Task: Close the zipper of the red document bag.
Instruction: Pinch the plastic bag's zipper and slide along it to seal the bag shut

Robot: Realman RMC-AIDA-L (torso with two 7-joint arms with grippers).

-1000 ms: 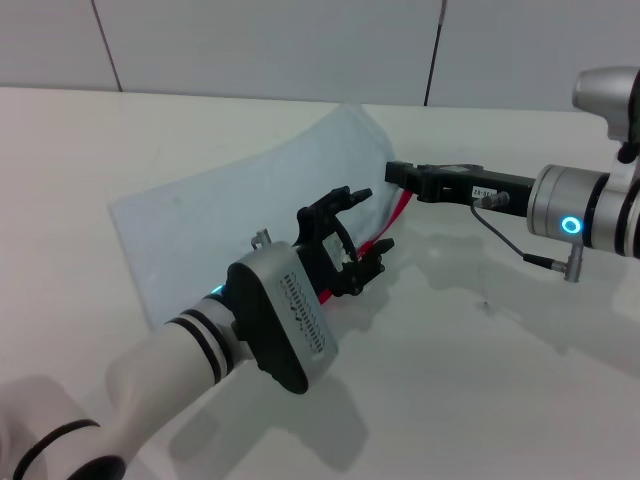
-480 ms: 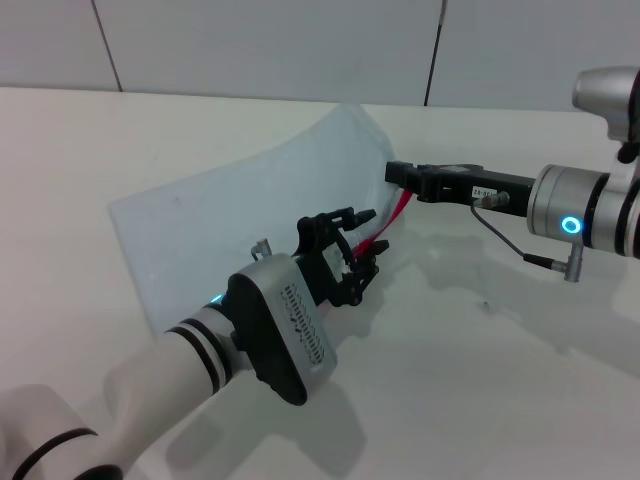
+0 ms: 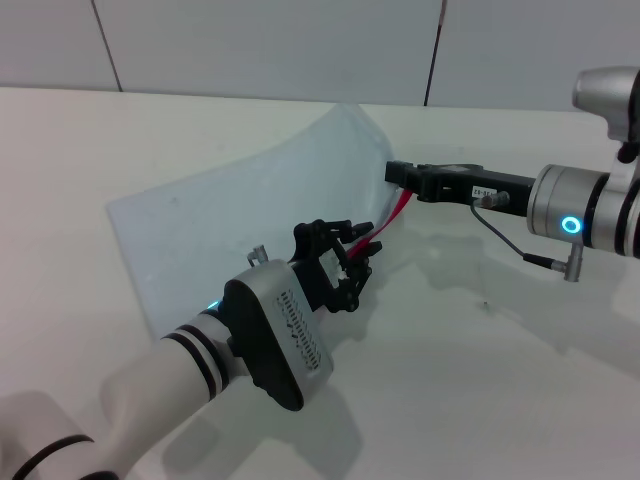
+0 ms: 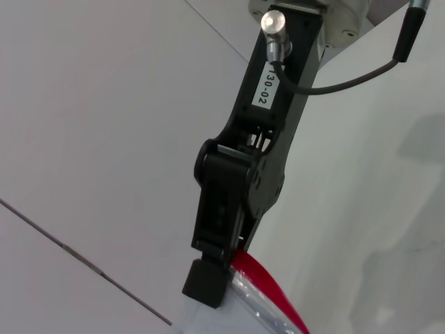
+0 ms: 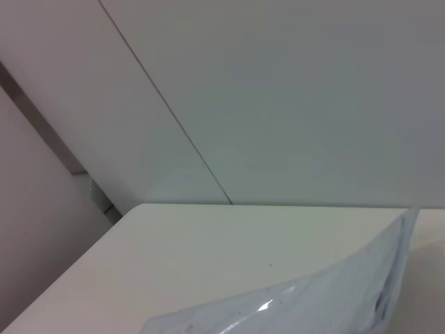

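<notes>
between both claws, red document bag (image 3: 250, 210)

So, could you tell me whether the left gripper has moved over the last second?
Hardly. The left gripper has mainly been closing on the zipper, a little way from the right gripper, which holds the red document bag's raised end.

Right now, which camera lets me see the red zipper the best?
The head view: there the zipper runs as a long red strip along the bag's edge, from the right gripper down to the left gripper. The left wrist view shows only a short red piece under the right gripper's fingers. The right wrist view shows no zipper, only bag.
</notes>
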